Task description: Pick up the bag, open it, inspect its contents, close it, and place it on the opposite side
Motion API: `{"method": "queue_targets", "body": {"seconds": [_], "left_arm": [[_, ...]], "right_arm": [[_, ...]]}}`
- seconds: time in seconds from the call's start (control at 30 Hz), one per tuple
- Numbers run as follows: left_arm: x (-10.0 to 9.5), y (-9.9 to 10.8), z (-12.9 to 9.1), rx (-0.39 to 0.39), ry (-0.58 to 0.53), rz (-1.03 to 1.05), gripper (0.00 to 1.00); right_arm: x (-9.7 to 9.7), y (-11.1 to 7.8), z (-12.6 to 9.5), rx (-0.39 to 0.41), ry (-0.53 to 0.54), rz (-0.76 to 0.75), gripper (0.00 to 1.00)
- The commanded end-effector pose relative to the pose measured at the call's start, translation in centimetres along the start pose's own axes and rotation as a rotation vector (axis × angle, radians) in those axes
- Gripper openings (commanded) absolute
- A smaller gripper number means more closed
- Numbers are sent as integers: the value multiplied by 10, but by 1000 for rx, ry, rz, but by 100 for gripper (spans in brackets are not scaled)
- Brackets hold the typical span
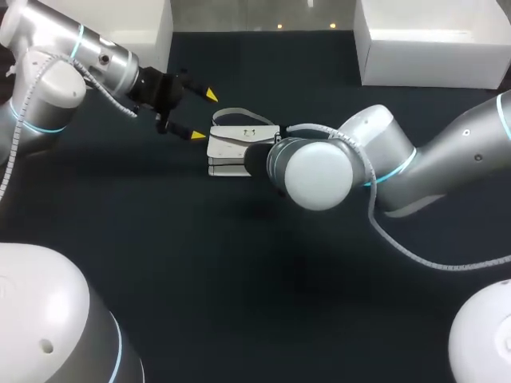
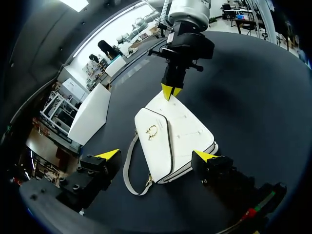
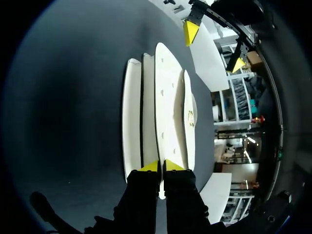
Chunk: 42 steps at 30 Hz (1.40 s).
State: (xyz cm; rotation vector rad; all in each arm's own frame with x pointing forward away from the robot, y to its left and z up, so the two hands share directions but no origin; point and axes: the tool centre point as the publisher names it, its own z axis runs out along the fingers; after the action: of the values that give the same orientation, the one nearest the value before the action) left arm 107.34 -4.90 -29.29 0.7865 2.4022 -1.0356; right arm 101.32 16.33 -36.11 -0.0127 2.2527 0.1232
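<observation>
Though hidden from head view, right pincer (image 3: 161,166) pinching bag (image 3: 170,112)

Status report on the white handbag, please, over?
Left end effector open, close by the bag. Right end effector shut on its far edge. Bag lies closed on table. No obstruction seen.

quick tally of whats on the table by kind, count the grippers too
white handbag: 1
white boxes: 2
grippers, left gripper and right gripper: 2
total: 5
</observation>
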Motion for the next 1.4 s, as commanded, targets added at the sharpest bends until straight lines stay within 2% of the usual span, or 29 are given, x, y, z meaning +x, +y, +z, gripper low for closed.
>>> {"method": "queue_targets", "body": {"seconds": [0.03,0.13,0.3,0.37,0.5,0.63,0.7,0.87,1.03,1.2,1.4], "left_arm": [[4,-14,-1,-10,-10,34,100],[6,-21,0,-7,-15,53,100],[13,-23,8,2,-21,61,100],[16,-24,12,0,-12,67,92],[18,-26,14,4,2,73,87],[22,-26,17,9,13,73,76],[24,-26,19,2,18,74,75],[29,-29,27,-15,28,78,64],[30,-26,37,-20,34,72,60],[28,-20,49,-35,38,71,49],[23,-12,60,-43,48,56,49]], "right_arm": [[12,4,-1,19,-77,10,0],[14,5,-1,54,-91,35,0],[14,5,-1,54,-91,35,0],[14,5,-1,54,-91,35,0],[14,5,-1,54,-91,35,0],[14,5,-1,54,-91,35,0],[14,5,-1,54,-91,35,0],[14,5,-1,54,-91,35,0],[14,5,-1,54,-91,35,0],[14,5,-1,54,-91,35,0],[14,5,-1,54,-91,35,0]]}}
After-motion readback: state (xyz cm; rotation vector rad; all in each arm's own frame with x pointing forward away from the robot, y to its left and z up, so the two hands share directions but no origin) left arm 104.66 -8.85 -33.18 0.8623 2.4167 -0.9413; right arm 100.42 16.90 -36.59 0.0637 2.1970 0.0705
